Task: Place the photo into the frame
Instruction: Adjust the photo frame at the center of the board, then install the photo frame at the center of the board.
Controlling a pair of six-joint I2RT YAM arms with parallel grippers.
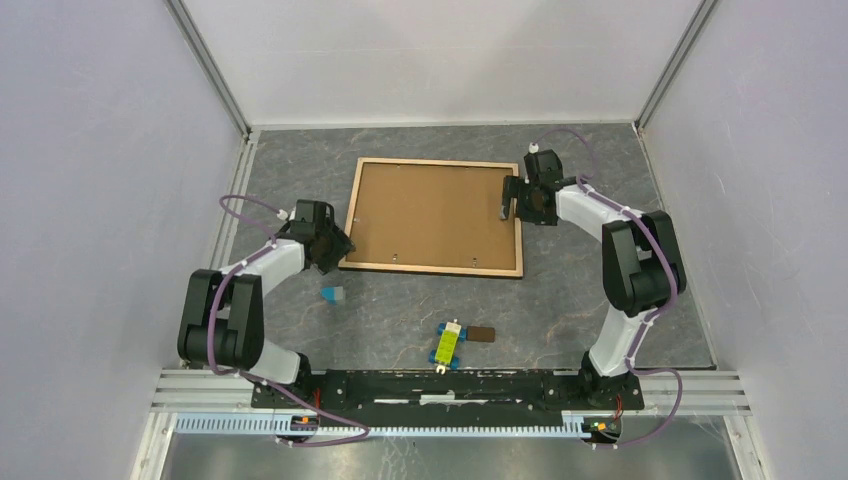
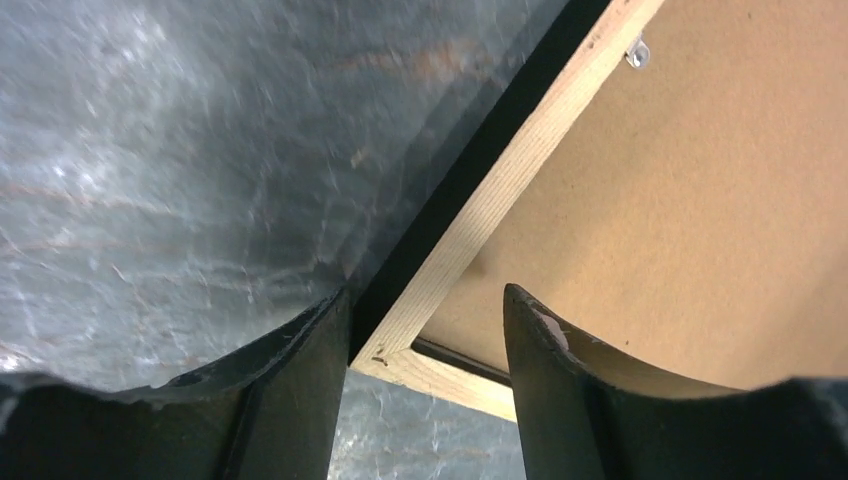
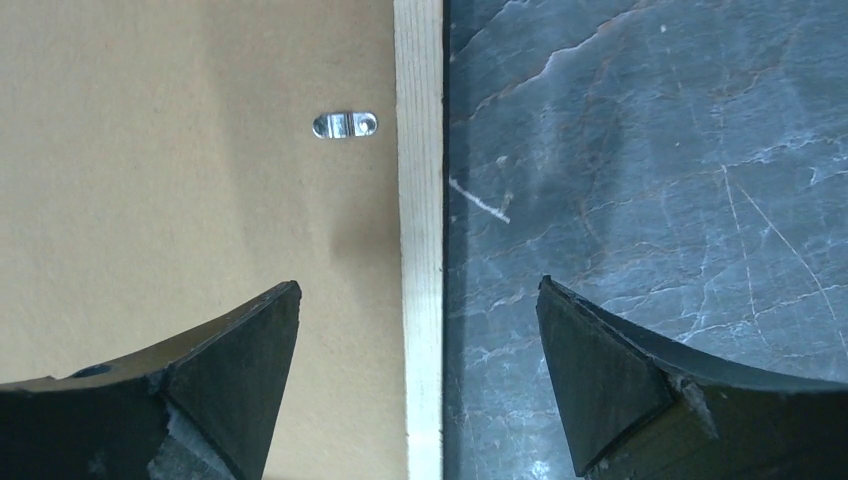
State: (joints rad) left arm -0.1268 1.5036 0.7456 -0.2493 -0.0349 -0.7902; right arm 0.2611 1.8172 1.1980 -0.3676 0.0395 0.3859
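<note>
The frame [image 1: 430,269] lies back-up on the worktop [image 1: 600,180] with its brown backing board [image 1: 430,212] in place, as the left end effector [image 2: 425,300] and right end effector [image 3: 420,285], both open, straddle opposite rails, the photo unseen and possibly already inside.

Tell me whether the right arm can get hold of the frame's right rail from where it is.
Probably yes. The right gripper hangs open astride the frame rail, one finger over the backing board, the other over the table, and nothing lies between fingers and rail.
</note>
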